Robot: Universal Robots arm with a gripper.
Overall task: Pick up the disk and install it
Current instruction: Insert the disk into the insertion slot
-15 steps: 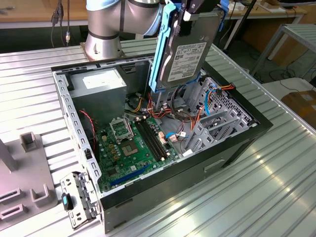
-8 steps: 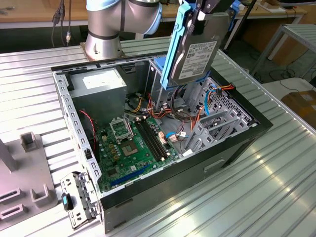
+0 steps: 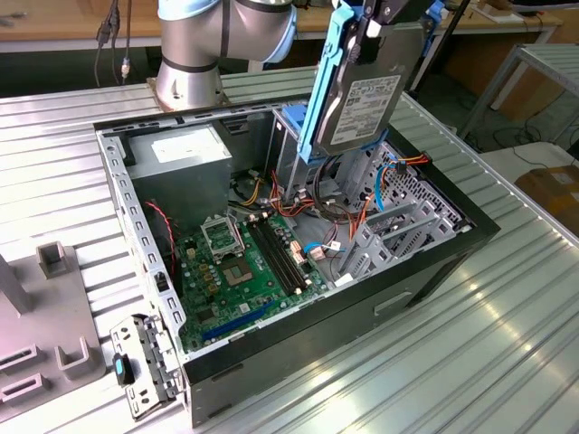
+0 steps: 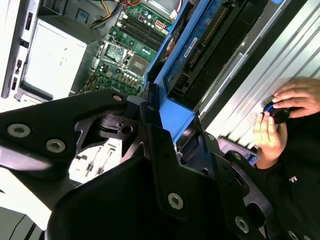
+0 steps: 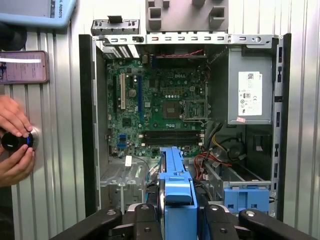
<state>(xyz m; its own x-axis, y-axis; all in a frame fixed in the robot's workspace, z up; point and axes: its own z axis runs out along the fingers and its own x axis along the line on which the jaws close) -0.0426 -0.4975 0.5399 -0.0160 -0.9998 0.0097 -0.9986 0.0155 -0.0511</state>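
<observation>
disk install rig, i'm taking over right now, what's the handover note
Gripper: shut on the disk, clamping its light-blue rail.
Disk: held on end, slightly tilted, above the open computer case, over the end with the drive bays.
Done: disk picked up.
Left: disk not yet seated in the case.
Also: a person's hand is on a black knob on the table beside the case.

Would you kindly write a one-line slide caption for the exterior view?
The arm's gripper holds the disk by its top edge, nearly upright, above the open computer case.
</observation>
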